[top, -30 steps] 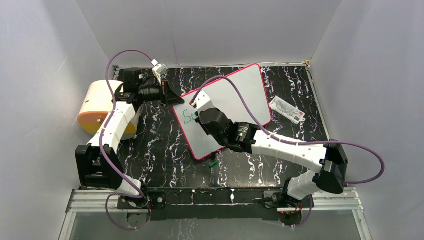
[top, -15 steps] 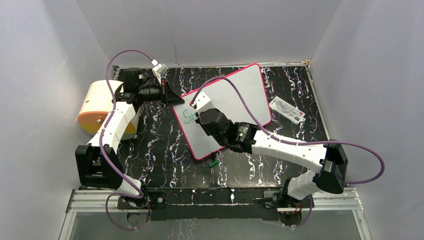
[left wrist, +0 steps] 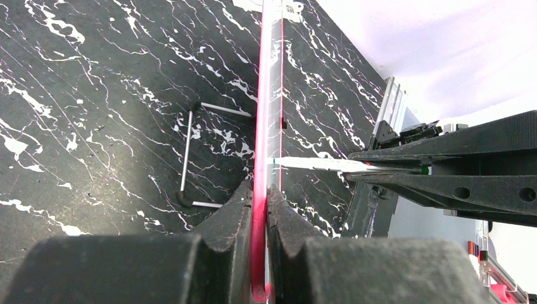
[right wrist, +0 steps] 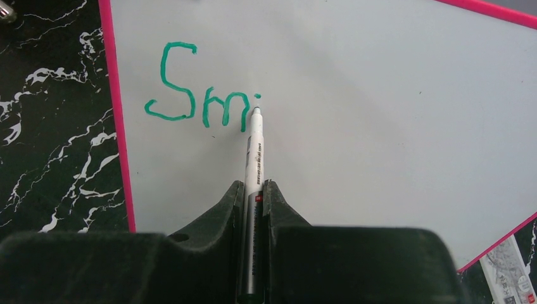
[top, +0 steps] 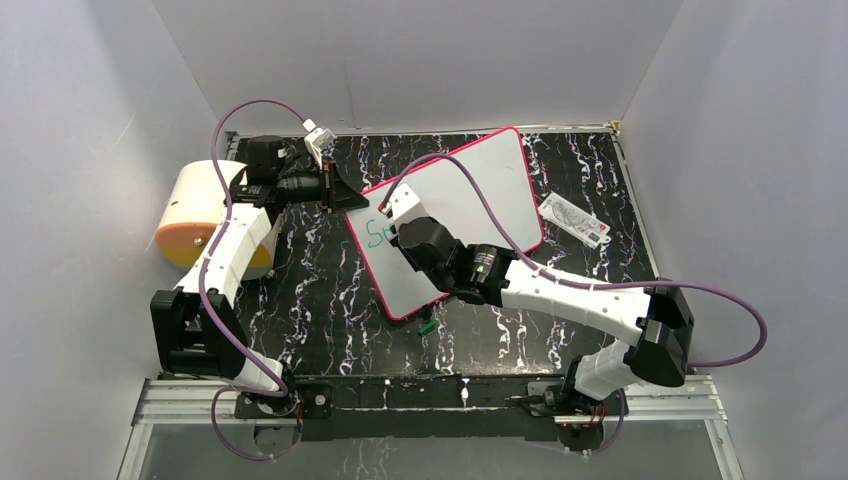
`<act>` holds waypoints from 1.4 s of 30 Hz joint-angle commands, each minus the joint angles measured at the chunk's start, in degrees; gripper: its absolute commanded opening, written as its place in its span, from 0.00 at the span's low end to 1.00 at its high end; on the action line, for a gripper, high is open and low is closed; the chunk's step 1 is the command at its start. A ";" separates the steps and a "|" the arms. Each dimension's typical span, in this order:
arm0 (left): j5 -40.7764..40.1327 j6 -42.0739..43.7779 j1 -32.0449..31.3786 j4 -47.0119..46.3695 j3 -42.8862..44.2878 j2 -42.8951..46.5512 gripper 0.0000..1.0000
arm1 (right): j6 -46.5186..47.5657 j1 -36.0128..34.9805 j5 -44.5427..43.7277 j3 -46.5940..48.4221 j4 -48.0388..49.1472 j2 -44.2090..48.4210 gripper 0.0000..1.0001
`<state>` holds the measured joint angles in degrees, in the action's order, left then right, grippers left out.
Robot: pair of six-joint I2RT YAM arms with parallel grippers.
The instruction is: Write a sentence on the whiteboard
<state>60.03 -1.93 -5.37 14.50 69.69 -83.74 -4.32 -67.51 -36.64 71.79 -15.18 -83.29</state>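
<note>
Near edge of the tabletop (top: 320,290): the right arm (top: 570,295) reaches forward and leftward from here, crossing the near edge of the whiteboard (top: 480,185).
Just off the board's near corner: a small green cap (top: 427,326) lies on the tabletop, clear of the rim.
Right gripper (right wrist: 253,190): closed on a marker (right wrist: 255,149), which points away from the wrist with its tip down at the board.
Sentence (right wrist: 201,95): a teal "Sm" is written, with a dot just above the marker tip, likely the start of an "i".
Progress: I judge this an early stage. Two letters and a dot are written, and nearly all of the sentence is left to write.
Board position: it lies slantwise in the middle of the tabletop, with a pink rim all round. The writing starts close to the left rim.
Room on the board: wide bare white runs to the right of the letters and below them, so the line has space before the far rim.
Left gripper (left wrist: 259,196): clamped shut on the whiteboard's left edge, near the first letter. The marker's path should lead away from it.
Beside the held edge: a thin wire frame (left wrist: 190,158) lies on the tabletop.
Far right: a white packet (top: 575,220) lies just beside the board's right edge, apart from it as far as I can tell.
Far left: a cream-and-orange roll (top: 195,210) sits at the tabletop's left side.
</note>
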 commanded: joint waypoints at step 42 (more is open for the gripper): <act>-3.50 2.29 -0.61 2.67 -2.08 0.25 0.00 | 3.59 0.82 -1.82 1.66 7.41 2.53 0.00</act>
<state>60.12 -1.96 -5.37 14.48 69.67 -83.74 -2.13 -66.83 -37.34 71.40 -11.75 -80.90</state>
